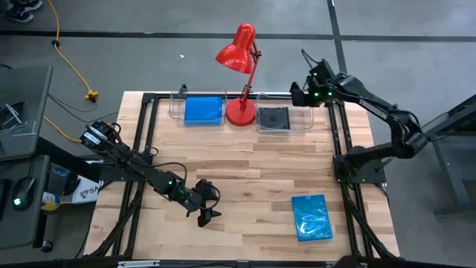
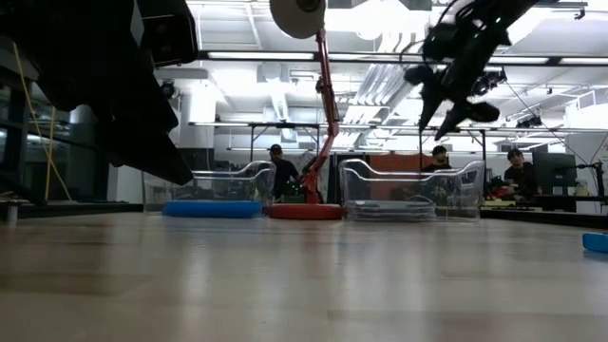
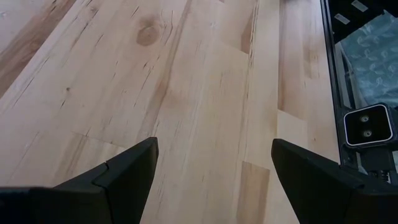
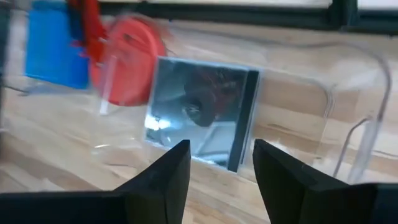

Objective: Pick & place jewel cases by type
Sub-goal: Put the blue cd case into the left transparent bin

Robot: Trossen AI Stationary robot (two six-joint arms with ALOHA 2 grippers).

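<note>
Left end effector [image 1: 206,211] sits wide, empty, low on bench [image 1: 245,186]. Blue case [image 1: 311,217] lies off to its right, nearer it. Right end effector [image 4: 217,165], part open, empty, hovers above dark case [image 4: 202,112] in tray [image 1: 301,119].

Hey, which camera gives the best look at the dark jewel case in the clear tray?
The right wrist view: the dark jewel case fills its middle, lying flat. The high view shows it small from above. The low view shows it only edge-on in the clear tray, and the left wrist view misses it.
</note>
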